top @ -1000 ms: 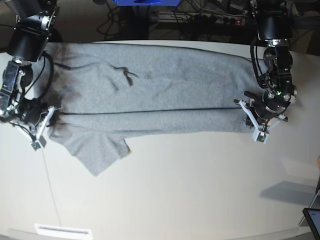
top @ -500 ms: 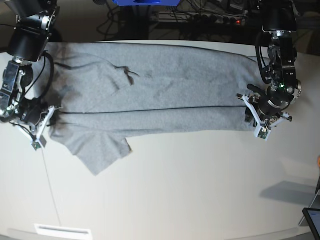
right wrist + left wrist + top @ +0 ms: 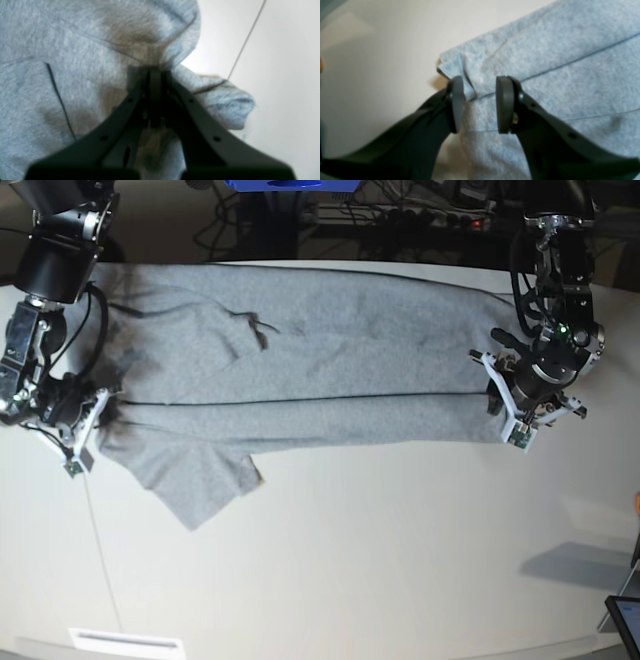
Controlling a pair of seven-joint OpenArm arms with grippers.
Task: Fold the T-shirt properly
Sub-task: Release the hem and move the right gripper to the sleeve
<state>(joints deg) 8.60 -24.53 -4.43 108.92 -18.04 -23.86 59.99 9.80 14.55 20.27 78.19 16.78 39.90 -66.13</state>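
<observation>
We see the T-shirt spread across the table — our right gripper pinches its edge tight, our left gripper stands parted over a folded corner, gripping nothing

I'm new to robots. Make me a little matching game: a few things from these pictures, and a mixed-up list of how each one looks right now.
Things:
1. left gripper
2. right gripper
3. T-shirt
4. table

States:
A. pale and bare in front
B. shut on bunched cloth
C. grey, spread flat, folded lengthwise
D. jaws apart over a corner

Pairs: 1-D, 2-B, 3-C, 4-A
</observation>
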